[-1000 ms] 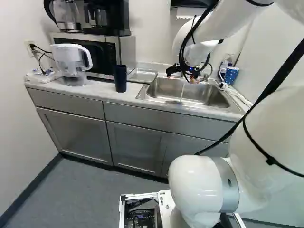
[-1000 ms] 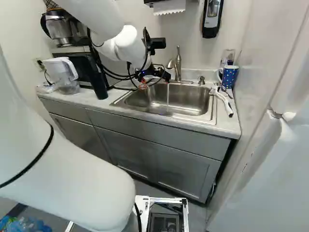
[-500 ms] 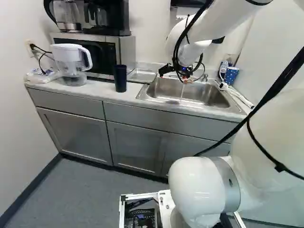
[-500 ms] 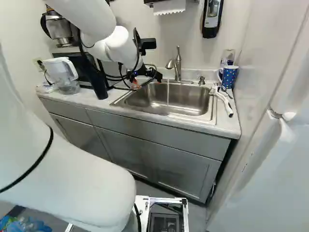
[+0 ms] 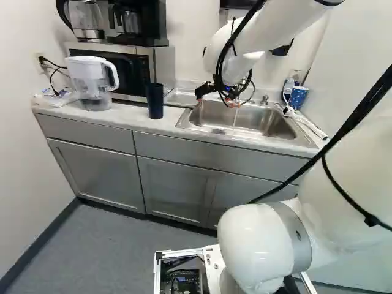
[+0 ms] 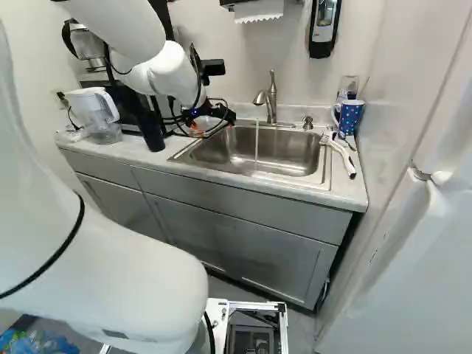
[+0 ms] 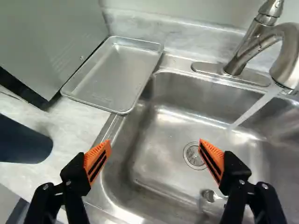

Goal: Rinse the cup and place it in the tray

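My gripper point(image 5: 228, 103) hangs over the left part of the sink in the left base view. In the wrist view the gripper point(image 7: 155, 145) stands wide open with nothing between its orange pads, above the sink's near-left edge. The dark blue cup point(image 5: 155, 101) stands upright on the counter in front of the microwave; in the wrist view part of this cup point(image 7: 21, 142) shows beside the gripper. The metal tray point(image 7: 114, 72) lies bare between microwave and sink, ahead of the gripper. Water runs from the faucet point(image 6: 271, 99) into the sink point(image 7: 163, 121).
The microwave point(image 5: 162, 64) stands behind the cup, with a white pitcher point(image 5: 92, 79) in front of it. At the sink's right are a blue dotted mug point(image 6: 349, 116) and a white-handled brush point(image 6: 341, 156). A soap dispenser point(image 6: 324, 26) hangs on the wall.
My arm has swung left over the sink, bringing the gripper away from the faucet and closer to the tray and cup. The base, cup and other objects have stayed where they were.
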You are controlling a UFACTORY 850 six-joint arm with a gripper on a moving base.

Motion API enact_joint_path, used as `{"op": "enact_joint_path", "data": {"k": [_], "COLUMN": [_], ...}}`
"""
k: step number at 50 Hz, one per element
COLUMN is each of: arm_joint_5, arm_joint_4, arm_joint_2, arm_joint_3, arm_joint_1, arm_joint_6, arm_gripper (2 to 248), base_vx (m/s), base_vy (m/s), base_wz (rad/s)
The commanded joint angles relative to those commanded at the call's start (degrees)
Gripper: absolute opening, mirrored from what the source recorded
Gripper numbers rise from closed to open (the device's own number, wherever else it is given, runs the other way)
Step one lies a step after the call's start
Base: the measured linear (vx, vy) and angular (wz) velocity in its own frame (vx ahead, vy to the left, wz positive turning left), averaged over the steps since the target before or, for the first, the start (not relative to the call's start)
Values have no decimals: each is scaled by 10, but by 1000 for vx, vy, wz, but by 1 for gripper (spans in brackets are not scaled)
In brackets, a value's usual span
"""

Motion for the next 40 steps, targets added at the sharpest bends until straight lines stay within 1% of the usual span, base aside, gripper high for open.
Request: {"op": "enact_joint_path", "data": {"k": [40], "arm_joint_5": [0], "arm_joint_4": [0], "arm_joint_2": [15], "arm_joint_3": [13], "arm_joint_1": [84], "arm_joint_6": [0], "arm_gripper": [247], "base_vx": [0], "base_vy": [0], "base_wz": [0]}}
